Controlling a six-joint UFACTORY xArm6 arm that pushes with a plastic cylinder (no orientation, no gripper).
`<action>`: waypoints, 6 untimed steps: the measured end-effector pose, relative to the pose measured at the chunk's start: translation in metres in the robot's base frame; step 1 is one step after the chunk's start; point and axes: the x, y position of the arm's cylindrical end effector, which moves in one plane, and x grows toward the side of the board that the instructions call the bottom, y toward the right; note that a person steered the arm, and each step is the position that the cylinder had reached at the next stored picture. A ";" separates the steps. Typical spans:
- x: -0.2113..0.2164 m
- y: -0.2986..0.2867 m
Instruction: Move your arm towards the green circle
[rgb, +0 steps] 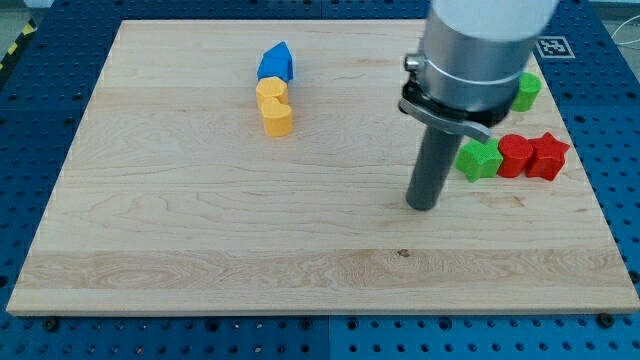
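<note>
My tip (423, 206) rests on the wooden board (200, 250), a little right of the middle of the board and slightly toward the near side. It is only a straight dark rod under a big grey cylinder, so it has nothing to open or close and it is holding nothing. The tip touches no block at this moment. The green circle (527, 91) lies far on the right side of the board, and it is partly hidden behind the grey body of the arm; only its right part is visible. It sits farther away and more to the right than my tip, well apart from it. Just to the right of the rod, and a bit farther, there is a green star-shaped block (479, 159), near the rod but not touching it. Next to this one, on its right, is a red block (515, 155) whose exact shape I cannot tell, and then a red star (547, 156); these three stand in one row, side by side and very close together. On the left far part of the board there is a blue block (275, 63), with a pointed top. Directly nearer from it are two yellow blocks (273, 104), touching each other in a short line.
</note>
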 end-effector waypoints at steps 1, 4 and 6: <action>-0.052 0.000; -0.172 0.017; -0.229 0.155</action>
